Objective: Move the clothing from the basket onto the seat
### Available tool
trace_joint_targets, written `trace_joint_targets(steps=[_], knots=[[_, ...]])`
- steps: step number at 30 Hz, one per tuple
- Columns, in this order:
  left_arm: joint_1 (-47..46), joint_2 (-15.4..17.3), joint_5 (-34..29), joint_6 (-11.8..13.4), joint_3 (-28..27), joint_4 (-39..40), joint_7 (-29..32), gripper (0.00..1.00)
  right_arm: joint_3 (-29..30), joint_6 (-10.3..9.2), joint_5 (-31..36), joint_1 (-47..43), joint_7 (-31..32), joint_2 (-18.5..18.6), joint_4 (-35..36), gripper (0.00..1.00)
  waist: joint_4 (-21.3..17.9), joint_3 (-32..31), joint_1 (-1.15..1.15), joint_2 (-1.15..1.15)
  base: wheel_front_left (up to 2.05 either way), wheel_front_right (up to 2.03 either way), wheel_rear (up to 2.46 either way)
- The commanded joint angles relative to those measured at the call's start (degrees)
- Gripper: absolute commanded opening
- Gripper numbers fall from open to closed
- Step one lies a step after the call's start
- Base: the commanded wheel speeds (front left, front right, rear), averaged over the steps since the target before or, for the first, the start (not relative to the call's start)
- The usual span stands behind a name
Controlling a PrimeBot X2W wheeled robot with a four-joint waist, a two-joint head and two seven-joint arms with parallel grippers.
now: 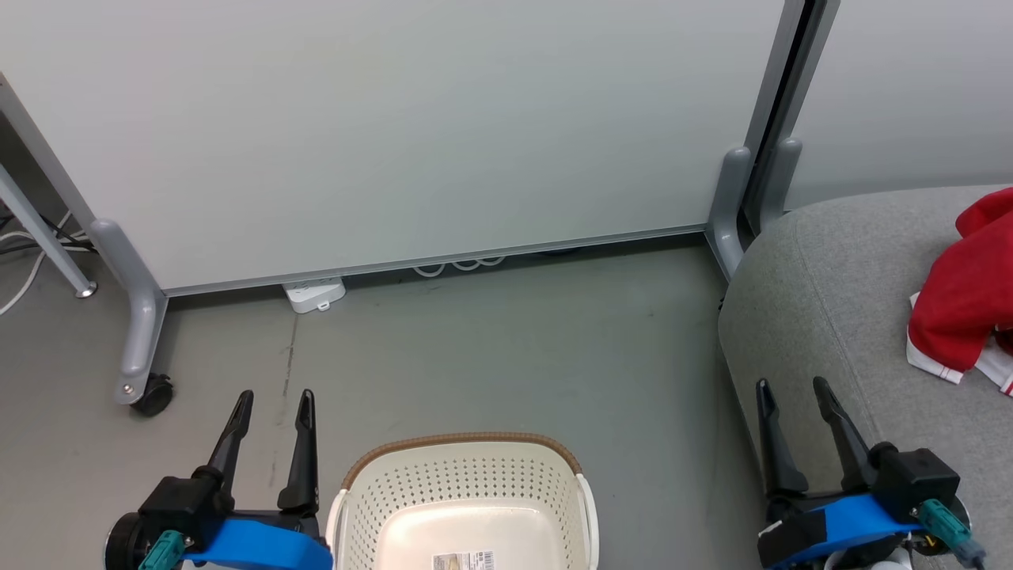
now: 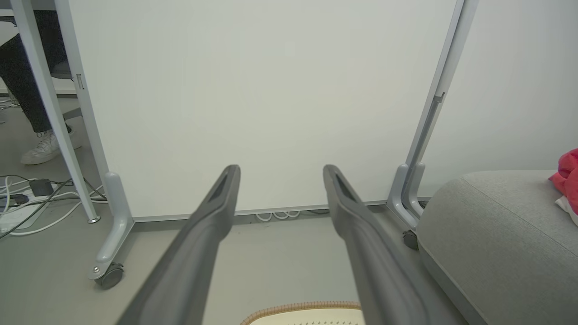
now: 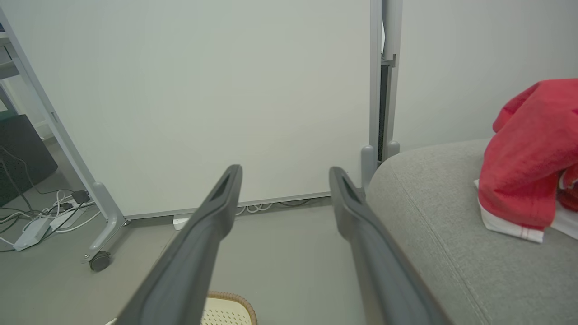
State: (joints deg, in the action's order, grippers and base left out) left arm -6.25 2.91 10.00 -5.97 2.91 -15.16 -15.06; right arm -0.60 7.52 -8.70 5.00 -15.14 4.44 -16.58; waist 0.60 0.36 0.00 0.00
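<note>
Jaws of left gripper [image 1: 277,396] and right gripper [image 1: 790,384] gape empty; clothing [image 1: 957,309] lies rightward on seat [image 1: 823,285], nearest right gripper; basket [image 1: 467,437] looks bare.

Two pincers [image 1: 277,393] [image 1: 791,381], one basket [image 1: 467,438], one seat [image 1: 823,277], one heap of red clothing [image 1: 961,301], two panels [image 1: 396,119] [image 1: 910,79].

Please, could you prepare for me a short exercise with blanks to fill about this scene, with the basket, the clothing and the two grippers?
1. The clothing on the seat is ____ in colour.
2. The visible part of the basket has ____ clothing in it.
3. The jaws of the left gripper and of the right gripper both stand ____.
4. In the head view, the basket stands on the floor ____ the two grippers.
Missing words: red; no; open; between.
</note>
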Motion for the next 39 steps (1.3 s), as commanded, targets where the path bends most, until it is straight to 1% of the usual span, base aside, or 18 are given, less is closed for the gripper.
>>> trace_joint_targets(steps=[1,8,15,16,20,39], knots=[[0.76,0.08,-0.27,-0.13,-0.3,0.04,-0.16,1.0,-0.04,-0.06,-0.13,-0.94,-0.01,-0.36,-0.15,1.0,0.0,-0.04,0.0,0.0,0.0,0.0,0.0],[1.36,0.07,0.35,-0.13,0.03,-0.04,-0.16,1.0,-0.19,-0.05,-0.23,-1.29,0.0,-0.85,-0.48,1.0,-0.09,-0.28,0.0,0.0,0.0,0.0,0.0],[1.15,0.07,-0.18,0.78,0.34,-0.29,-0.16,1.0,-0.41,-0.05,-0.04,-1.07,0.0,-1.03,-0.48,1.0,0.03,-0.25,0.0,0.0,0.0,0.0,0.0],[0.64,-0.11,0.07,0.67,0.49,-0.5,0.03,0.0,-0.34,0.0,-0.02,-0.62,0.0,-0.8,-0.64,0.0,0.01,-0.27,0.0,0.0,0.0,0.0,0.0],[1.69,-0.33,0.42,0.66,0.63,-2.64,0.44,0.0,-0.26,0.0,-0.34,-1.55,0.15,-0.82,-2.66,0.0,0.01,-0.27,0.01,0.0,0.0,0.0,0.0],[1.15,-0.23,20.58,0.11,-1.92,-1.66,5.66,0.0,1.63,-0.01,-20.85,-0.75,5.49,-1.0,-1.26,0.0,-0.08,-0.26,0.0,0.0,0.0,0.0,0.0]])
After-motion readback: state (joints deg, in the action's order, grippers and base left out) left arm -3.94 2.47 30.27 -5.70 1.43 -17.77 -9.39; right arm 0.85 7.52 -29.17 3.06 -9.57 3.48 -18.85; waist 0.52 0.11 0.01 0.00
